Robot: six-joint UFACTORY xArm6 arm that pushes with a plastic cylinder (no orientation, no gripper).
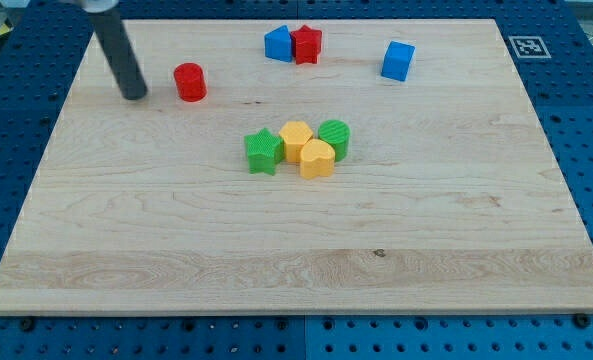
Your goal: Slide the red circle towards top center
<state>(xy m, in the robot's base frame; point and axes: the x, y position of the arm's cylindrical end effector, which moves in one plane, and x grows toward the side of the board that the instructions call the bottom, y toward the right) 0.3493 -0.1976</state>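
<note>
Rod: the dark rod comes down from the view's top left, and its upper part is cut off by the edge.
My tip: it rests on the wooden board, holds nothing, and sits just left of the red circle without touching it.
Red circle: it stands near the board's top left, alone.
Green star: it is at the left of the middle bunch, touching a yellow block.
Blue block: near the top edge, its shape is hard to tell, and it touches a red block.
Yellow heart: it is at the front of the bunch.
Green block: it is partly hidden behind the heart.
Blue cube: it sits alone at the top right.
</note>
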